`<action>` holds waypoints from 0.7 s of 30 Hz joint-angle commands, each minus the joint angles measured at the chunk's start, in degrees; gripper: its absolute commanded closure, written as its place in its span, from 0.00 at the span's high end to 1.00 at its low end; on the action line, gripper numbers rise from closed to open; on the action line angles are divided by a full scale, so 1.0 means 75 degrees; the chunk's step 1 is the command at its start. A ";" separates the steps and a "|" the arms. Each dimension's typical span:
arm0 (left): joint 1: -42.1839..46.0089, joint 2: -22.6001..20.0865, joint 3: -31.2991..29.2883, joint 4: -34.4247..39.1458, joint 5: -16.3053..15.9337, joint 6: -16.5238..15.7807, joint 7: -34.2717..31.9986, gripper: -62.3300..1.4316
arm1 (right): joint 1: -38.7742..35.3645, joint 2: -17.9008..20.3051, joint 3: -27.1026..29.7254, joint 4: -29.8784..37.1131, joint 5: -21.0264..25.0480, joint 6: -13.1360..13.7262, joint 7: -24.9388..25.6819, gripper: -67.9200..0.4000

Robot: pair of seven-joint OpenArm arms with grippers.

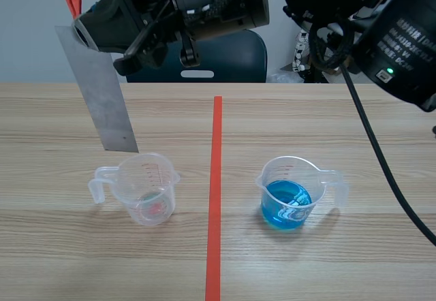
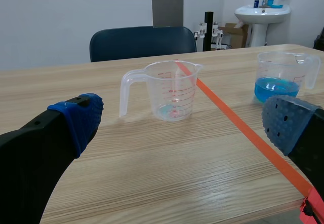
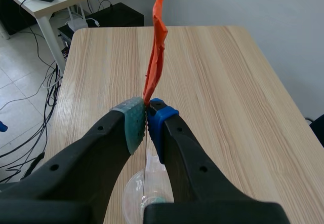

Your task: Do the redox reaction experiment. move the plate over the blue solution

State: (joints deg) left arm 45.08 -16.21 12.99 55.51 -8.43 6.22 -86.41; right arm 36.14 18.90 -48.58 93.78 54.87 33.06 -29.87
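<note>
A grey metal plate [image 1: 103, 97] hangs tilted at the left, its lower end just above the rim of a clear measuring beaker [image 1: 145, 189] holding a little reddish residue. My right gripper [image 1: 85, 32], on the arm raised across the top, is shut on the plate's upper end. From the right wrist, the plate shows edge-on as a thin line [image 3: 145, 150] between the shut pads [image 3: 147, 120], with an orange-red strip [image 3: 157, 46] at its end. The beaker of blue solution [image 1: 289, 196] stands right of the tape line. My left gripper [image 2: 182, 127] is open, low over the table, facing both beakers [image 2: 172, 89] [image 2: 281, 79].
An orange-red tape line [image 1: 215, 192] runs down the table's middle between the two beakers. A dark chair [image 1: 204, 59] stands behind the far edge. The right arm's cable [image 1: 381, 158] hangs over the right side of the table.
</note>
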 commanded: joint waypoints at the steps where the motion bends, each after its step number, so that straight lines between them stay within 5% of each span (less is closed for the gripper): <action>1: 0.0061 0.0017 -0.0032 0.0119 0.0009 0.0009 -0.0349 1.00 | 0.0090 -0.0023 -0.0047 0.0119 0.0061 0.0006 0.0163 0.01; 21: 0.0061 0.0017 -0.0032 0.0119 0.0006 0.0009 -0.0349 1.00 | 0.0090 -0.0023 -0.0047 0.0119 0.0117 0.0341 0.0169 0.01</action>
State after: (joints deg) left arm 45.08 -16.21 12.99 55.51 -8.43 6.22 -86.41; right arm 36.14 18.87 -48.62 93.78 54.94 35.81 -29.87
